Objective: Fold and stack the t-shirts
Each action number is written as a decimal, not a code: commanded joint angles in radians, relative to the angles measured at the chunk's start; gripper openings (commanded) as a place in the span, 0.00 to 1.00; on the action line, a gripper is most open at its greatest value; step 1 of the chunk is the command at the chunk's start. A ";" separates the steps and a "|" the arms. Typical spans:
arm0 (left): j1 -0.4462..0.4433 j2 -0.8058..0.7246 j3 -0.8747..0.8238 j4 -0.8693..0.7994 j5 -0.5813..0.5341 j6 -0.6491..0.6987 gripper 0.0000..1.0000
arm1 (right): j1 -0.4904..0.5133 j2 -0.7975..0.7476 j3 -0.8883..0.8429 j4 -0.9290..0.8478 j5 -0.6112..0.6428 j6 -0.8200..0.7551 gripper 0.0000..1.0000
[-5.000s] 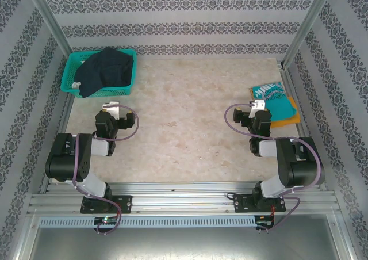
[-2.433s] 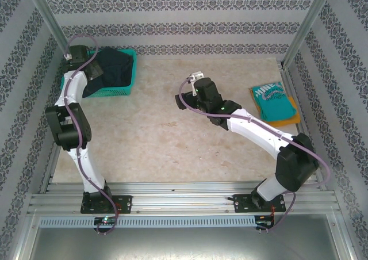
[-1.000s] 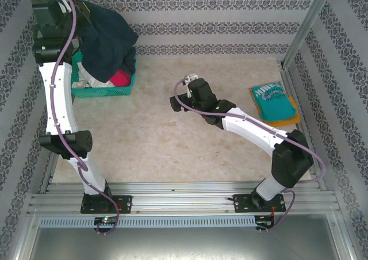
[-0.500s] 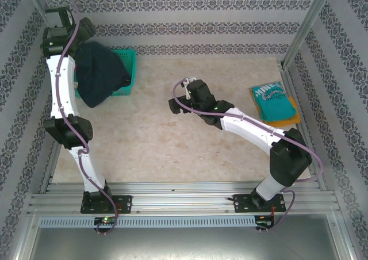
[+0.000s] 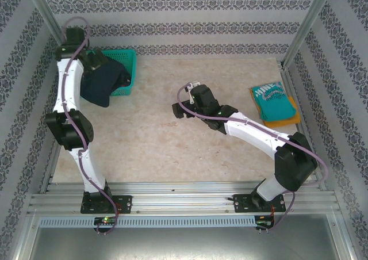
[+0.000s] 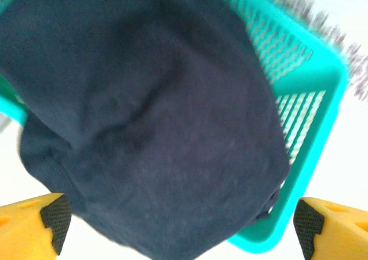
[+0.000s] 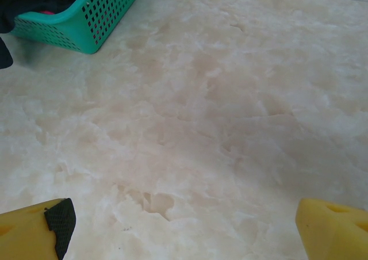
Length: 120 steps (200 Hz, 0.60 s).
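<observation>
Left claw (image 6: 181, 217) spread above navy shirt (image 5: 99, 80), not pinching; shirt drapes over basket (image 5: 123, 53) near-left corner, partly out. Right claw (image 7: 182, 217) spread over counter (image 5: 172, 150) right of basket, likely ready to help flatten.

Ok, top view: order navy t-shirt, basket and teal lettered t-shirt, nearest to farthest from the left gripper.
1. Navy t-shirt, directly below the left gripper.
2. Basket, beside it, far-left corner.
3. Teal lettered t-shirt, far right side.
</observation>
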<state>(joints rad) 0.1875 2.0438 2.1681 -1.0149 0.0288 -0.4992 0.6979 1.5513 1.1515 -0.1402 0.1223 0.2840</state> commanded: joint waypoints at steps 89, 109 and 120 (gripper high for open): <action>-0.013 0.062 -0.142 0.094 -0.031 -0.072 0.72 | 0.001 -0.028 -0.007 0.000 -0.005 0.011 0.98; -0.013 0.076 -0.155 0.105 -0.029 -0.076 0.70 | 0.001 -0.030 -0.002 -0.006 -0.004 0.007 0.98; -0.012 0.075 -0.167 0.115 -0.027 -0.082 0.47 | 0.002 -0.031 0.000 -0.007 -0.004 0.011 0.98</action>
<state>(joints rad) 0.1654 2.0899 2.0285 -0.9390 0.0147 -0.5655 0.6979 1.5509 1.1515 -0.1394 0.1207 0.2863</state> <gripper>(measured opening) 0.670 0.983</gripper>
